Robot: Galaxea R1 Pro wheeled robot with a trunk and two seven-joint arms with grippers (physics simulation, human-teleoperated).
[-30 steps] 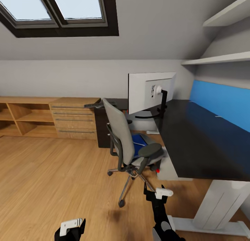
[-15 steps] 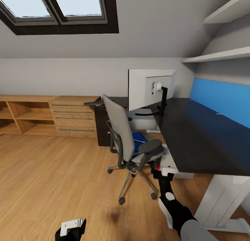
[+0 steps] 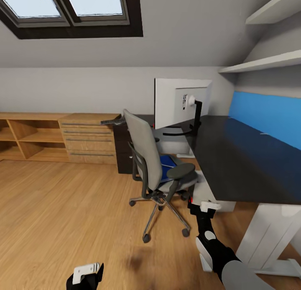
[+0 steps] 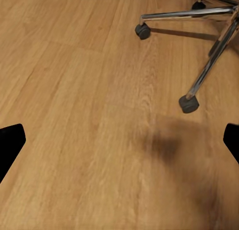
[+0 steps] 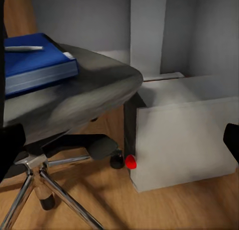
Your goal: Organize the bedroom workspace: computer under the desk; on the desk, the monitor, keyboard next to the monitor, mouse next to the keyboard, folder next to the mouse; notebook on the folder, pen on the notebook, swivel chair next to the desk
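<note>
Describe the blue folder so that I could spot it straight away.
Start at the large black-topped desk and find the grey swivel chair beside it. The thick blue folder lies flat on its seat, unlike the upright blue panel behind the desk.

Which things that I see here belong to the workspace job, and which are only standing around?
Belonging to the job:
desk
monitor
swivel chair
folder on the chair seat
pen lying on the folder
keyboard, at the desk's far end
computer under the desk

Only standing around:
wooden drawer cabinet
open shelf unit
wall shelves
</note>
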